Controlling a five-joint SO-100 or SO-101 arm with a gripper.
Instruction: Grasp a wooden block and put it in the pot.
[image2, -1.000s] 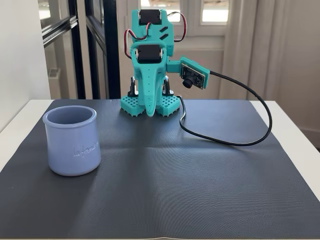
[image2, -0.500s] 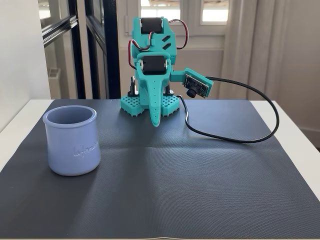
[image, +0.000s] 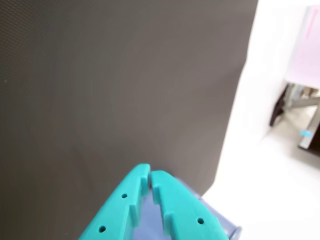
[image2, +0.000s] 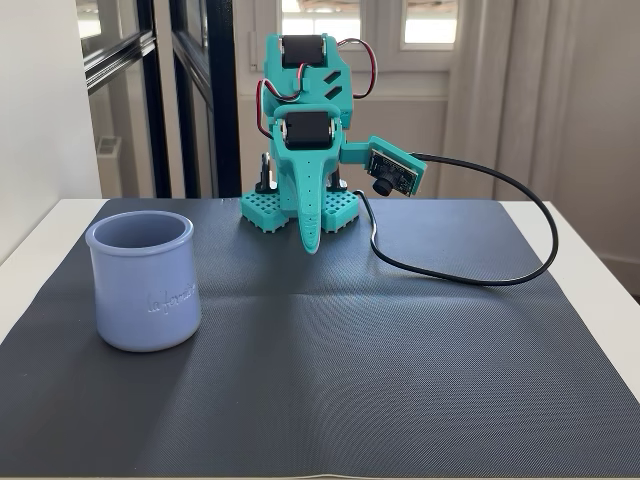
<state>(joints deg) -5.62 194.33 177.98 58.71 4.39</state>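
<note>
Teal gripper first: in the wrist view we see its two fingers drawn together, tips all but touching with only a thin slit between them, and nothing sits in that slit. Below the tips the gap widens, and a pale lavender shape shows through it and to the right of the fingers; we cannot tell what that shape is. The fingertips hang over a dark woven mat, whose right edge gives way to a white tabletop.

From the fixed view, our gripper points down at the far edge of the mat, its tip low and close to the surface, just in front of the arm's teal base. A small camera module juts out to the right of the arm, and a black cable loops from it across the mat.

We find the pot standing upright on the left part of the mat, well apart from the gripper. It is lavender-blue and matte, with a thick rounded rim and faint raised script on its side. We cannot see its bottom from this angle.

We see no wooden block in either view.
</note>
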